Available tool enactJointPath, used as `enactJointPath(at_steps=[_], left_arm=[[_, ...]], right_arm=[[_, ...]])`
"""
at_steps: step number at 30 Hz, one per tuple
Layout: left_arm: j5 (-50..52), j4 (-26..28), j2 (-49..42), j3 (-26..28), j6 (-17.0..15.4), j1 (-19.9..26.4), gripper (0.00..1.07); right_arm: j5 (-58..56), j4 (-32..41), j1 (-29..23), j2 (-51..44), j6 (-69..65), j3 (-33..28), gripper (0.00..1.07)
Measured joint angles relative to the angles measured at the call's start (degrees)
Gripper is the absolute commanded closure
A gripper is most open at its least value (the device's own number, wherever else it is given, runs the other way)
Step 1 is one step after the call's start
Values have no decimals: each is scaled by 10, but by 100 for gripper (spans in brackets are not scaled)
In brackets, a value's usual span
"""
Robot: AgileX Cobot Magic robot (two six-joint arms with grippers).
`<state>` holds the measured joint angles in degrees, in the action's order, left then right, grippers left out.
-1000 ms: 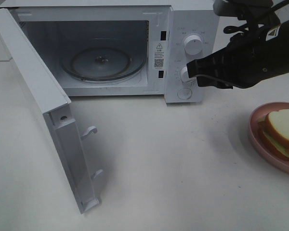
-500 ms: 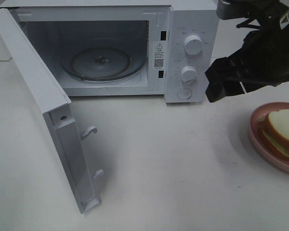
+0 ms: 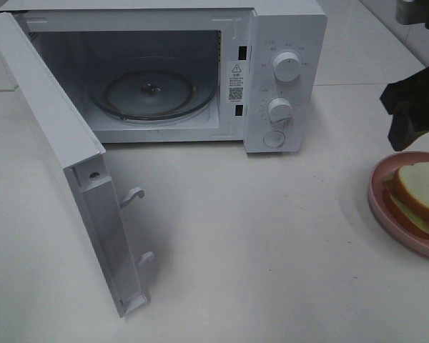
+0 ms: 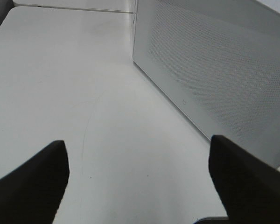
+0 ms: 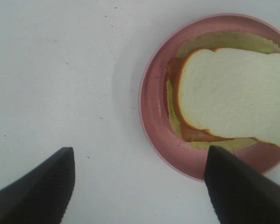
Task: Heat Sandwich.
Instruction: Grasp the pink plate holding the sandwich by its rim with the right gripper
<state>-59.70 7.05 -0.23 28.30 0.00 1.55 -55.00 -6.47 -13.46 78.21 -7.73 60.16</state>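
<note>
The sandwich (image 3: 423,187) lies on a round pink plate (image 3: 376,201) at the right edge of the table, white bread on top with a tan crust and green and red layers below. Just behind the plate, above the table, hangs my right gripper (image 3: 409,114). Its wrist view looks straight down on the sandwich (image 5: 233,95) and plate (image 5: 149,109), and the right gripper (image 5: 140,148) is open and empty, with one dark fingertip (image 5: 39,186) over bare table. My left gripper (image 4: 137,140) is open and empty beside the microwave's perforated wall (image 4: 214,70). It is out of the high view.
A white microwave (image 3: 286,43) stands at the back with its door (image 3: 64,143) swung wide open toward the front left. A glass turntable (image 3: 151,93) sits in the empty cavity. Two knobs and a button are on its right panel.
My right arm has swung right, from in front of the microwave's control panel to just behind the plate, and its jaws have opened. The sandwich and the left gripper have not moved.
</note>
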Motion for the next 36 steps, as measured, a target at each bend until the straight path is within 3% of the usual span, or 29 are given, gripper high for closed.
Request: enactJointPath(at_steps=[9,16,36], left_arm=[[0,0,0,0,0,0,31],[0,0,0,0,0,0,31],[0,0,0,0,0,0,31]], right_arm=[[42,118,56,2,66,-40,32],[85,108,58,24,65,-68,32],[141,53,58,155,21,-68,36]])
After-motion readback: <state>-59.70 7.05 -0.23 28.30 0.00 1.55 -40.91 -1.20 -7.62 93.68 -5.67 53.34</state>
